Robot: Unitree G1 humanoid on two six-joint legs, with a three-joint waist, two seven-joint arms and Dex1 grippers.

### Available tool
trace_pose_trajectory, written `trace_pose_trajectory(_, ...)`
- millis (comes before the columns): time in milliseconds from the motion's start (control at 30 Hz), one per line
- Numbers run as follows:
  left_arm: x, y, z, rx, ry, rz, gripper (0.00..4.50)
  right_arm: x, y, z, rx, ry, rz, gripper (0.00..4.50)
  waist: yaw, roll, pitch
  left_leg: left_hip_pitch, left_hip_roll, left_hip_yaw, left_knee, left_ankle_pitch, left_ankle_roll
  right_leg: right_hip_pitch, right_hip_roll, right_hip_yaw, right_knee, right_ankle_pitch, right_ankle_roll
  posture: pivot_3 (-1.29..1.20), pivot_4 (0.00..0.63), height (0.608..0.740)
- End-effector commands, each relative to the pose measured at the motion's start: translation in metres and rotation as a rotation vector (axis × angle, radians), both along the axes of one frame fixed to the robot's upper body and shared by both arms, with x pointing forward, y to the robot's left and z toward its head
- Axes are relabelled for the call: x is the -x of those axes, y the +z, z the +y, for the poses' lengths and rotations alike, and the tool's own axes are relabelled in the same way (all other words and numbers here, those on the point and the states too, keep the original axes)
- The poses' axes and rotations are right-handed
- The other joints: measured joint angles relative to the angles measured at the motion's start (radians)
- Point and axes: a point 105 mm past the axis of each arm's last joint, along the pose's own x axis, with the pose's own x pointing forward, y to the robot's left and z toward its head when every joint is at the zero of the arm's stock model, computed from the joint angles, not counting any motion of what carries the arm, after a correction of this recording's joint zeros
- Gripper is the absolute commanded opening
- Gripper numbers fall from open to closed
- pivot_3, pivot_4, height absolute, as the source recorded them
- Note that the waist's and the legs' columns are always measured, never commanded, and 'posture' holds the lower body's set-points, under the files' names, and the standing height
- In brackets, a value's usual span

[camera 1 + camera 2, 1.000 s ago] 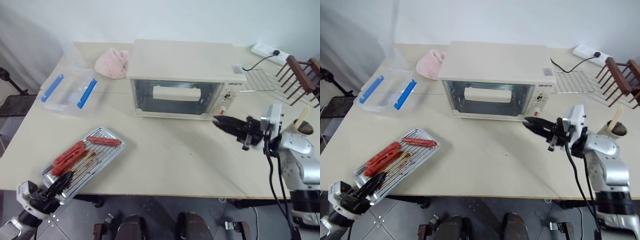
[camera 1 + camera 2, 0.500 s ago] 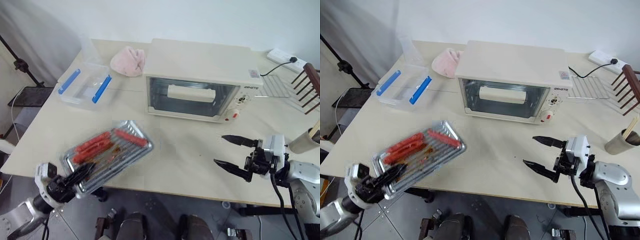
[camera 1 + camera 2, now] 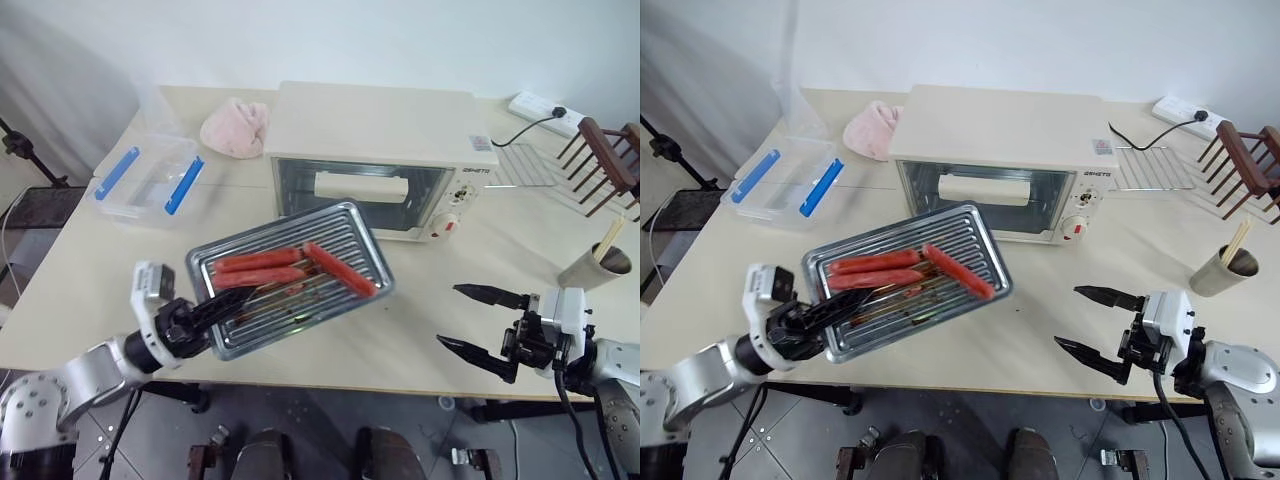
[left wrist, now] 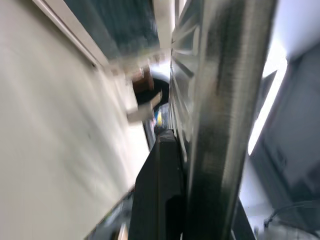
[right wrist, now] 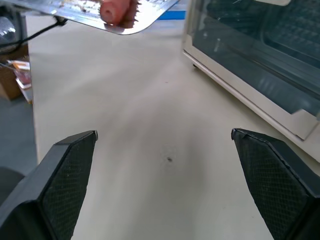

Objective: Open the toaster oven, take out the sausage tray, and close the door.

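Between the left gripper's closed fingers sits the near-left edge of the sausage tray, held tilted above the table in front of the toaster oven. Red sausages lie on its rack. Right gripper fingers are spread wide and empty. The door is closed.

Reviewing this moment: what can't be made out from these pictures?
- Left gripper: where its jaws meet the sausage tray is hidden under the tray's rim, head views.
- Left wrist view: motion blur; the tray's sausages unreadable.
- Toaster oven interior: dim behind the door glass.
- Knob markings: too small.
- Wooden rack: cut off by the edge.
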Motion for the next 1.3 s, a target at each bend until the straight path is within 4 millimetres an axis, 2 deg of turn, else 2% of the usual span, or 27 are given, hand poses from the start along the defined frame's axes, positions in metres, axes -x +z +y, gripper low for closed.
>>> trace_pose_trajectory(33, -0.010, 0.001, -0.010, -0.020, -0.092, 0.047, 0.00, 0.012, 0.013, -0.004, 0.028, 0.004, -0.043, 4.49, 0.000, 0.000, 0.000, 0.000, -0.001, 0.000, 0.000, 0.000, 0.000, 0.000, 0.000, 0.000, -0.001, 0.000, 0.000, 0.00, 0.150, 0.740)
trace_pose_trajectory(367, -0.045, -0.010, -0.038, -0.075, -0.206, 0.196, 0.00, 0.038, 0.009, -0.010, 0.028, -0.070, 0.014, 4.49, 0.007, 0.000, 0.000, 0.000, -0.001, 0.001, 0.000, 0.000, -0.001, 0.000, 0.003, 0.000, 0.000, 0.000, 0.000, 0.00, 0.150, 0.740)
trace_pose_trajectory(800, -0.043, -0.046, -0.049, -0.159, -0.311, 0.350, 0.00, 0.054, 0.011, -0.008, -0.001, -0.093, 0.079, 4.49, 0.011, 0.000, 0.000, 0.000, -0.001, 0.001, 0.000, 0.000, -0.001, 0.000, 0.003, 0.001, -0.001, 0.000, 0.000, 0.00, 0.150, 0.740)
trace_pose_trajectory(933, -0.050, -0.052, -0.057, -0.188, -0.307, 0.343, 0.00, 0.058, 0.011, -0.006, -0.003, -0.089, 0.088, 4.49, 0.013, 0.000, 0.000, 0.000, -0.002, 0.001, 0.000, 0.000, 0.000, 0.000, 0.003, 0.001, -0.001, 0.000, 0.000, 0.00, 0.150, 0.740)
trace_pose_trajectory(1133, -0.054, -0.067, -0.079, -0.217, -0.346, 0.346, 0.00, 0.067, 0.016, 0.008, -0.019, -0.028, 0.097, 4.49, 0.020, 0.001, -0.001, 0.000, -0.004, 0.001, 0.000, 0.000, 0.000, 0.001, 0.001, 0.000, -0.001, 0.000, 0.001, 0.00, 0.150, 0.740)
trace_pose_trajectory(1300, -0.062, -0.079, -0.086, -0.226, -0.326, 0.350, 0.00, 0.070, 0.017, 0.010, -0.026, -0.024, 0.118, 4.49, 0.042, 0.005, -0.004, 0.000, -0.007, 0.000, 0.000, 0.001, 0.001, 0.002, -0.001, 0.000, -0.002, 0.000, 0.001, 0.00, 0.150, 0.740)
